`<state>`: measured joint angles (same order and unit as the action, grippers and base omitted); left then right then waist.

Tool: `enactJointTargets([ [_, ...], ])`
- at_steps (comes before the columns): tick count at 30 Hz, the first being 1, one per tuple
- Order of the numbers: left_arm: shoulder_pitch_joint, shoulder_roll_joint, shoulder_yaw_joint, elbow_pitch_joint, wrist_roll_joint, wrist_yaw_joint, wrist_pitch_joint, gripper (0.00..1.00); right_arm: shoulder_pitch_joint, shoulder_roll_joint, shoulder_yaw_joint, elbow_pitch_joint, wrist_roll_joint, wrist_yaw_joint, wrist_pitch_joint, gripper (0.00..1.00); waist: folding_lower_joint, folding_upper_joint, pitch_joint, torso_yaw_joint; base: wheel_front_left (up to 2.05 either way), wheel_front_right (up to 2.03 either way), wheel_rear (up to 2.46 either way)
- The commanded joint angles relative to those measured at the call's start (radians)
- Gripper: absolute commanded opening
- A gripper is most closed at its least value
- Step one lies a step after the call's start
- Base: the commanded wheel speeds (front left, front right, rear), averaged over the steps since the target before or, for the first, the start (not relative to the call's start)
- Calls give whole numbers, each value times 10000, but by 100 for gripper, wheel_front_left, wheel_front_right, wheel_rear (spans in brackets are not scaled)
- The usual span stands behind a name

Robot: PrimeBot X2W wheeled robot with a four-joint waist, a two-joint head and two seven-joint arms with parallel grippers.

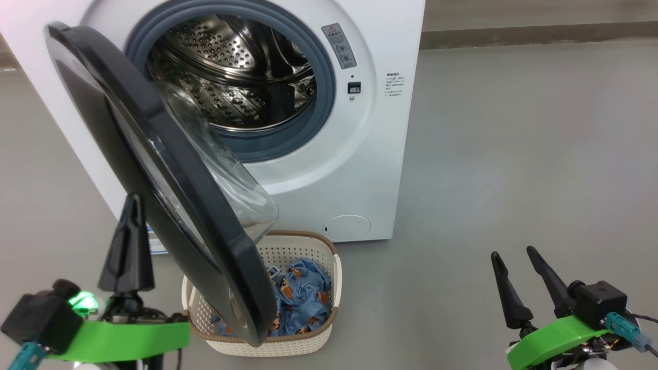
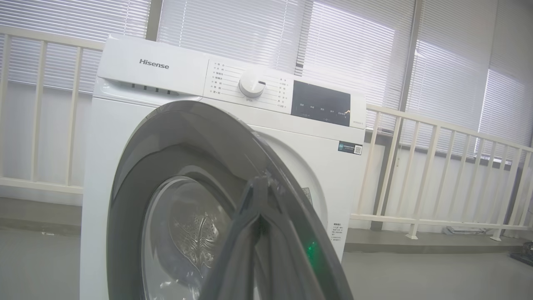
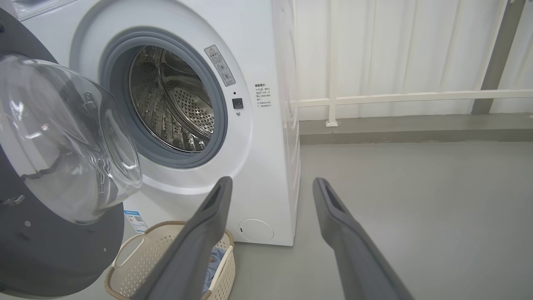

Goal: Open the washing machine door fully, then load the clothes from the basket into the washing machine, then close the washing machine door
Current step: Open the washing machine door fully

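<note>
The brand "Hisense" stands on the washing machine (image 2: 225, 137), upper left of its front; other labels are too small to read.

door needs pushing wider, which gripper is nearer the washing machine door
Left. The left gripper, jaws shut, sits beside the outer face of the washing machine door; the right gripper hangs far off to its right, past the basket.

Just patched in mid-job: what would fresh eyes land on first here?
The round black-rimmed door with its bulging glass bowl dominates left of centre, standing partly open before the white washing machine and its perforated steel drum. Below it, the cream perforated basket holds blue printed clothes, partly hidden by the door. The left pincer is shut by the door's outer face.
</note>
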<state>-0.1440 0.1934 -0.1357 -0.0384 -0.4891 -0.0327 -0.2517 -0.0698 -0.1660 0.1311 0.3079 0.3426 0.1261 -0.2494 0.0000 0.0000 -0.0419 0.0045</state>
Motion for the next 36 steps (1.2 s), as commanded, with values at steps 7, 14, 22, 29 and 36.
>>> enactJointTargets([
  [7,-558,-32,-609,-1961,196,3,960,0,-436,-12,418,-70,51,46,-124,100,0,0,-6,-122,0,0,0],
  [14,-96,-254,-1678,-2397,119,15,2085,0,-471,34,506,35,162,46,-124,100,0,0,56,-342,0,0,0],
  [22,480,-577,-2425,-1188,-273,-140,2421,0,-555,117,614,107,189,46,-124,100,0,0,179,-638,0,0,0],
  [29,290,-760,-2412,582,-635,-326,2076,0,-582,170,641,128,172,46,-124,100,0,0,287,-825,0,0,0],
  [36,-32,-910,-2243,1877,-899,-338,1776,0,-633,196,689,186,180,46,-124,100,0,0,360,-944,0,0,0],
])
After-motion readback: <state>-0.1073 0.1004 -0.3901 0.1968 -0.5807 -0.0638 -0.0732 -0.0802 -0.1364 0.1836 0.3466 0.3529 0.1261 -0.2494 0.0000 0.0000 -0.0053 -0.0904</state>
